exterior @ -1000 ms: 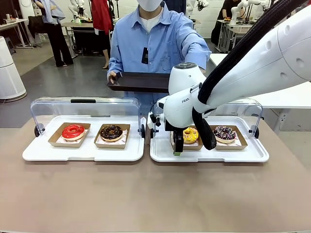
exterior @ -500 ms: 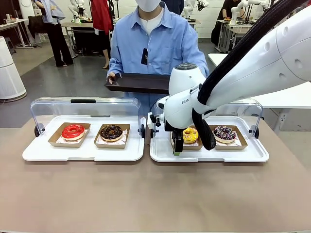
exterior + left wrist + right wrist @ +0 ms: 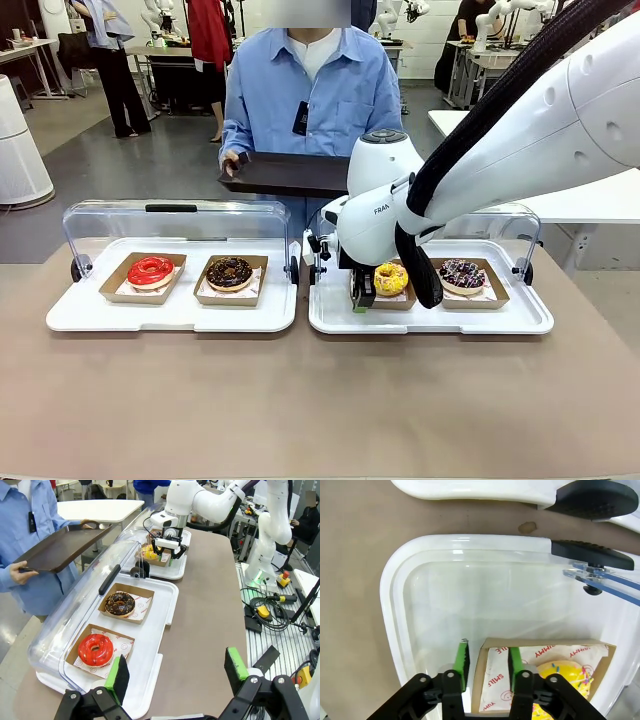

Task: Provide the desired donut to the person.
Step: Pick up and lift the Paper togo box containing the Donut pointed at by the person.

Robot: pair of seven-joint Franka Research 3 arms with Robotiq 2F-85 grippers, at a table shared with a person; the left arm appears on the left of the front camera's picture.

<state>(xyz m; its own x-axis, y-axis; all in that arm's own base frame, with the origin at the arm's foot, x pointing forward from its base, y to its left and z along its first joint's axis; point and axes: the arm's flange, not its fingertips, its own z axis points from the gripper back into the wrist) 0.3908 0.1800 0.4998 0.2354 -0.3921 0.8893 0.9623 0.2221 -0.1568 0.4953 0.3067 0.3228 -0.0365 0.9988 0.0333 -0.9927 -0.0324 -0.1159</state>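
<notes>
The person (image 3: 310, 90) in a light blue shirt stands across the table holding out a dark serving tray (image 3: 285, 172). A yellow sprinkled donut (image 3: 391, 277) sits in a cardboard tray (image 3: 540, 652) on the right white tray (image 3: 430, 318). My right gripper (image 3: 362, 300) is down at that cardboard tray's left side. In the right wrist view its fingertips (image 3: 488, 662) straddle the cardboard wall, jaws narrow, a small gap still showing on each side. My left gripper (image 3: 176, 672) hangs open above the table's near left end, holding nothing.
A chocolate donut with sprinkles (image 3: 462, 273) lies to the right of the yellow one. The left white tray (image 3: 170, 315) carries a red donut (image 3: 150, 270) and a chocolate donut (image 3: 230, 272). Clear hinged lids (image 3: 175, 225) stand open behind both trays.
My right gripper's jaws have narrowed around the wall of the yellow donut's cardboard tray. The arm has hardly moved, and the person has shifted slightly.
</notes>
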